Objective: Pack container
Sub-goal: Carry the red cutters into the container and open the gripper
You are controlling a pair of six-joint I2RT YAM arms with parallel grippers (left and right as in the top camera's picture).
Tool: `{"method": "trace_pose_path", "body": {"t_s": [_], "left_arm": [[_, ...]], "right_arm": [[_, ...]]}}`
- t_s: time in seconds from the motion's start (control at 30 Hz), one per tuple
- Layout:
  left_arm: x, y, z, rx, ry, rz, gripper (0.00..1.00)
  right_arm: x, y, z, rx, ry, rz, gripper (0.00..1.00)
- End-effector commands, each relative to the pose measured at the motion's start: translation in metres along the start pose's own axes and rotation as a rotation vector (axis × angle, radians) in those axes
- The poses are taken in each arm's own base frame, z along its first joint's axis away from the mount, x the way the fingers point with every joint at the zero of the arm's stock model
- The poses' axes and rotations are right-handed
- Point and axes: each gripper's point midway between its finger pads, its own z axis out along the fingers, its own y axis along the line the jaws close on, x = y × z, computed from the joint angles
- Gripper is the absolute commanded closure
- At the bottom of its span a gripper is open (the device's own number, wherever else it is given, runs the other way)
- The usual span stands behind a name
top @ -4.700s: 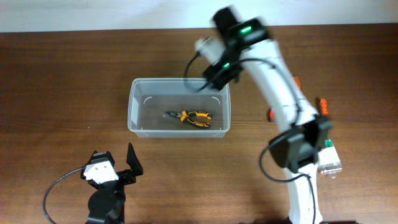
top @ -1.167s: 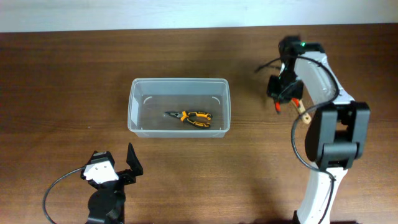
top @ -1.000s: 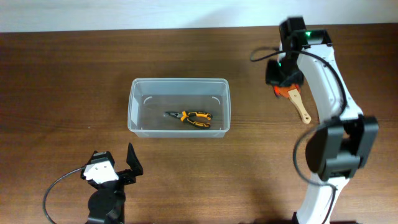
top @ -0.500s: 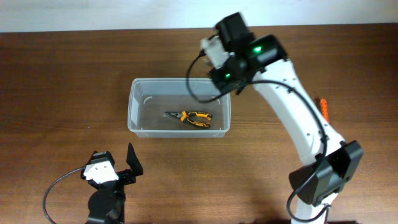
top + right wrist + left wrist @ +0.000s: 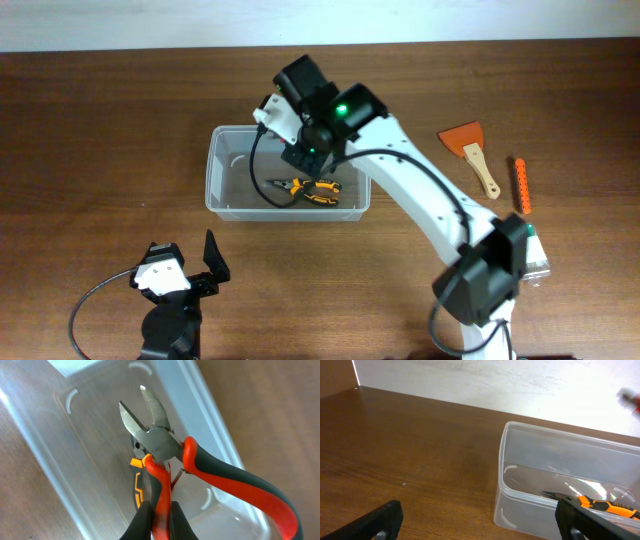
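The container (image 5: 222, 200) is a clear plastic tub in the middle of the table. Orange-and-black pliers (image 5: 312, 190) lie on its floor. My right gripper (image 5: 302, 152) hangs over the tub's right half. In the right wrist view it (image 5: 159, 510) is shut on one handle of red-and-black cutters (image 5: 162, 442), whose blades point down at the container (image 5: 45, 415) and the pliers (image 5: 136, 487). My left gripper (image 5: 185, 272) rests near the front edge, open and holding nothing (image 5: 480, 527), facing the container (image 5: 520, 507) and the pliers (image 5: 602, 506).
An orange scraper with a wooden handle (image 5: 472, 152) and a thin orange tool (image 5: 519, 185) lie to the right of the tub. A small clear case (image 5: 537, 262) sits by the right arm's base. The right arm reaches diagonally across the table's right half.
The right arm has swung left from the scraper's area to above the container, carrying the red cutters. The left arm and the pliers have not moved.
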Motion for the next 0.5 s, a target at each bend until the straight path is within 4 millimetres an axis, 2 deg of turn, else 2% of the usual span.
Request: {"method": "trace_pose_path", "body": {"t_s": [0.0, 0.13, 0.23, 0.33, 0.47], "left_arm": [[0.001, 0.0, 0.0, 0.001, 0.0, 0.009, 0.01], [0.001, 0.0, 0.0, 0.001, 0.0, 0.009, 0.01], [0.001, 0.0, 0.0, 0.001, 0.0, 0.009, 0.01], [0.001, 0.0, 0.0, 0.001, -0.001, 0.009, 0.01], [0.001, 0.0, 0.0, 0.001, -0.001, 0.009, 0.01]], "right_arm": [[0.003, 0.01, 0.028, -0.062, 0.033, -0.007, 0.96], [0.011, 0.014, 0.058, -0.09, 0.075, 0.006, 0.96], [0.014, 0.014, 0.073, -0.096, 0.092, 0.045, 0.9], [0.017, 0.016, 0.083, -0.107, 0.108, 0.05, 0.89], [0.018, 0.017, 0.085, -0.109, 0.113, 0.051, 0.89]]}}
